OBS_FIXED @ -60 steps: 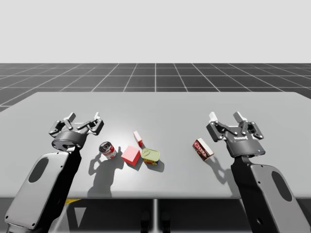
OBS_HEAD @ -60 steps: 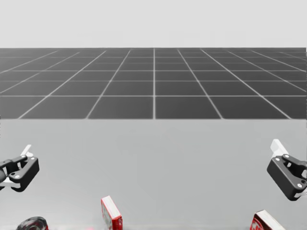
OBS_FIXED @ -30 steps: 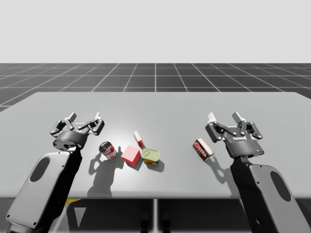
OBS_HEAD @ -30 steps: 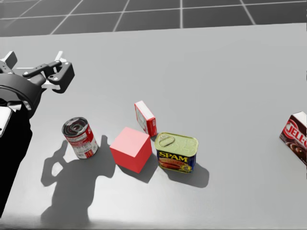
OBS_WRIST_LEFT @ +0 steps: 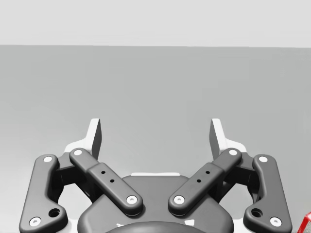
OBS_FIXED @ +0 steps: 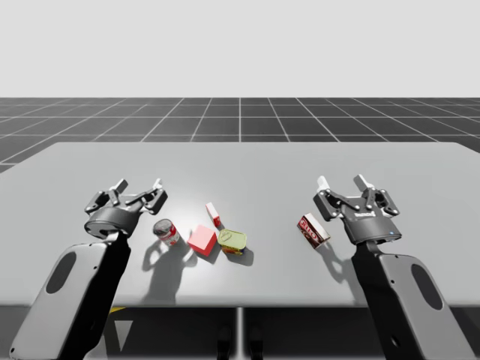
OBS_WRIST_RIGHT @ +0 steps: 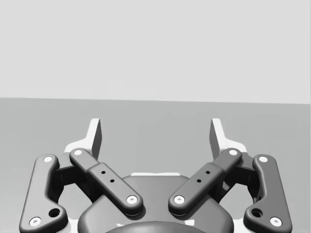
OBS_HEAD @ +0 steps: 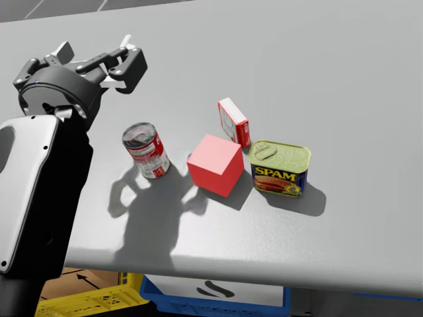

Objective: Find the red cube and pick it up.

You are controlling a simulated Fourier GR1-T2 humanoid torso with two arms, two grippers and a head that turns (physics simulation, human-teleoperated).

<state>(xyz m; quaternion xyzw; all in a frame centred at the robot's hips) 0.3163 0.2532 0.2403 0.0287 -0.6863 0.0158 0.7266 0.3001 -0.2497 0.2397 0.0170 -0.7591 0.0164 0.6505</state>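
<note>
The red cube [OBS_FIXED: 202,240] [OBS_HEAD: 215,165] rests on the grey table [OBS_FIXED: 270,169], between a red-labelled can [OBS_FIXED: 166,232] [OBS_HEAD: 145,150] and a low yellow-and-blue tin [OBS_FIXED: 233,241] [OBS_HEAD: 280,168]. My left gripper [OBS_FIXED: 139,184] [OBS_HEAD: 94,47] [OBS_WRIST_LEFT: 155,133] hovers open behind and to the left of the can, well short of the cube, holding nothing. My right gripper [OBS_FIXED: 341,182] [OBS_WRIST_RIGHT: 155,133] is open too, far off to the cube's right, just behind a dark red box [OBS_FIXED: 313,229].
A small red-and-white box [OBS_FIXED: 213,214] [OBS_HEAD: 234,121] stands on edge just behind the cube, a little clear of the tin's corner. Under the table's near edge lie a yellow crate [OBS_HEAD: 92,297] and a blue bin [OBS_HEAD: 218,300].
My head has turned further down, bringing the table's near edge into sight. My left gripper has shifted right towards the can; my right gripper has edged slightly left.
</note>
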